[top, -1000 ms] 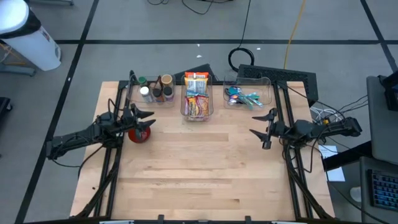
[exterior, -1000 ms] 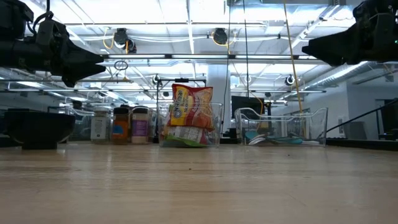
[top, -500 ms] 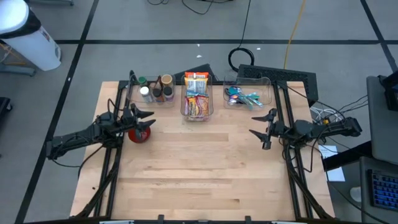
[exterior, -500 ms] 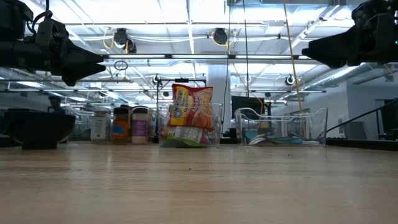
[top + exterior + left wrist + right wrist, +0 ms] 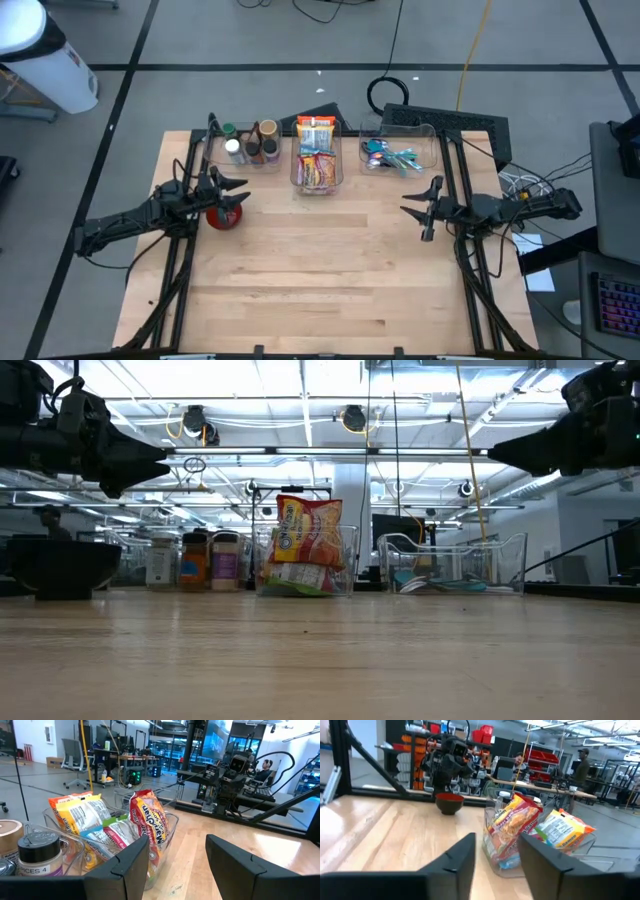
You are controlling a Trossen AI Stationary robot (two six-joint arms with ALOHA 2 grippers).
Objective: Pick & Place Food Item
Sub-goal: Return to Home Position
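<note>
Blond wood desk, seen from overhead, with both arms held above it and neither one holding anything. The left end effector hangs over the desk's left side, released, its two dark fingers standing well apart in the wrist view. A red bowl sits just beside this end effector, on the side toward the desk's near edge.

Beyond the left end effector, toward the far edge, stands the left bin. It holds the seasoning bottles upright and close together. Farther along the line the left end effector points, and to the far side of it, is the middle bin, packed with noodle packs. One orange and red pack rises above the rim.

The right end effector hovers over the desk's right side, facing the left one across bare wood and well apart from it. It is closing, with a gap still between its fingers. The right bin stands just beyond it toward the far edge and holds blue-green items too small to name. The middle bin lies between the two end effectors and farther back than both.

From desk height, both arms show high above the surface, with the three bins in a row behind them.
</note>
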